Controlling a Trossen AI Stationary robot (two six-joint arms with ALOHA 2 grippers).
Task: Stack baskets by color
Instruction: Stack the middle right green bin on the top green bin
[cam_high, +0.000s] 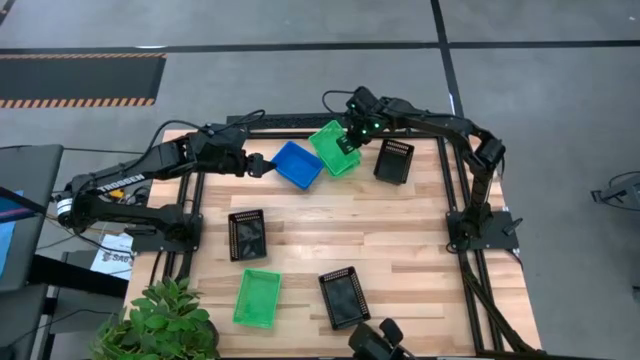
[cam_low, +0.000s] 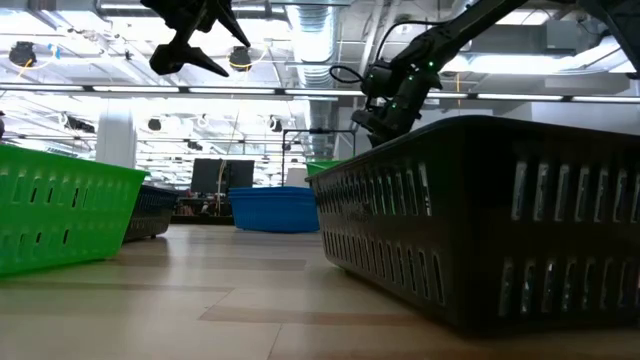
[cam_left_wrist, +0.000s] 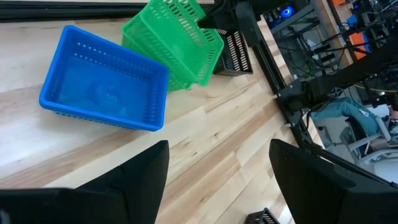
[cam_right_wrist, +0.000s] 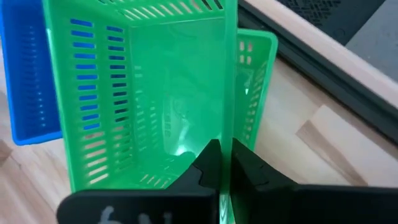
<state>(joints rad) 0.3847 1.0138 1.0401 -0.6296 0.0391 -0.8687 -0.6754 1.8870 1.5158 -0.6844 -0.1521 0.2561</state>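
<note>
Two green baskets lie at the far middle of the table. The upper one (cam_high: 335, 148) is tilted over the lower one (cam_left_wrist: 149, 43), and my right gripper (cam_high: 350, 135) is shut on it. A blue basket (cam_high: 298, 163) rests flat beside them on the left. My left gripper (cam_high: 262, 166) hovers open just left of the blue one, touching nothing. A black basket (cam_high: 393, 160) sits to the right of the green pair. Nearer lie two more black baskets (cam_high: 247, 234) (cam_high: 343, 297) and a third green one (cam_high: 257, 298). My right gripper pinches one side wall (cam_right_wrist: 229, 124) of the upper green basket, one finger inside the basket and one outside. The fingers (cam_right_wrist: 205, 168) come slanting down from above on the far right side. The basket hangs tilted, its low side over the second green basket (cam_right_wrist: 258, 81).
A potted plant (cam_high: 160, 320) stands at the near left corner. A dark metal frame (cam_high: 470, 290) runs along the table's right edge and holds the right arm's base. Bare wood shows across the middle of the table (cam_high: 350, 225).
</note>
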